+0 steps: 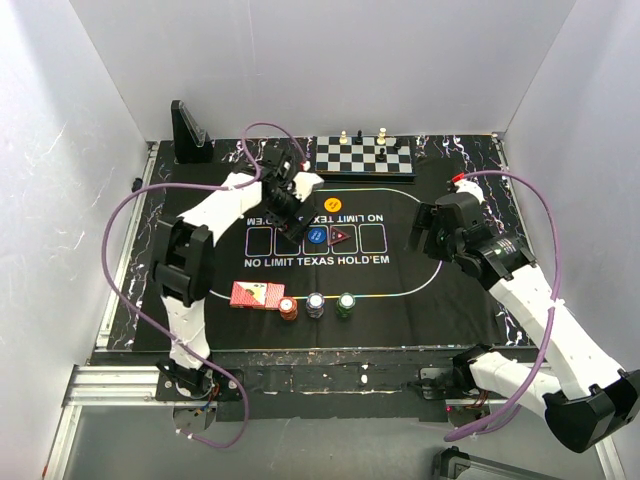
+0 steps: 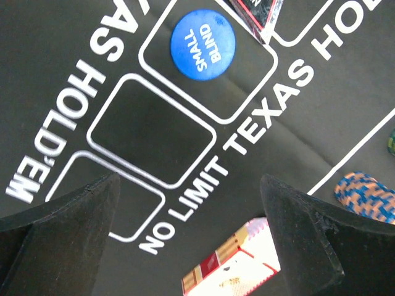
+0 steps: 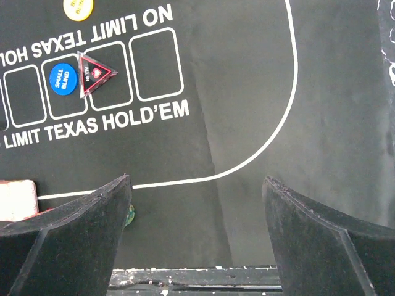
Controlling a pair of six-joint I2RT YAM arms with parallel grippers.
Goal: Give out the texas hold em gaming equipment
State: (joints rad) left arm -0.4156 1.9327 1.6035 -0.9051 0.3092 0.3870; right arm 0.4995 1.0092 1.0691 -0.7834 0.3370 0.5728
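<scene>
Lying nearest on the black mat (image 1: pixel 440 290): playing cards (image 1: pixel 258 295), then an orange chip stack (image 1: pixel 288 309), a white chip stack (image 1: pixel 316 304) and a green chip stack (image 1: pixel 346 303). Mid-mat boxes: blue small-blind chip (image 1: pixel 316 236) beside the dark red triangular marker (image 1: pixel 342 237). Left gripper (image 2: pixel 190 177) and right gripper (image 3: pixel 196 179) hover with jaws spread wide, both empty. Beyond: yellow-orange chip (image 1: pixel 332 205), chessboard (image 1: pixel 363 157).

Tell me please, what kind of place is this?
Most likely a robot test cell in a lab, not a real card room: plain white panels enclose the table, two robot arms stand at its near edge, and a Texas Hold'em mat with poker chips lies on it.
</scene>
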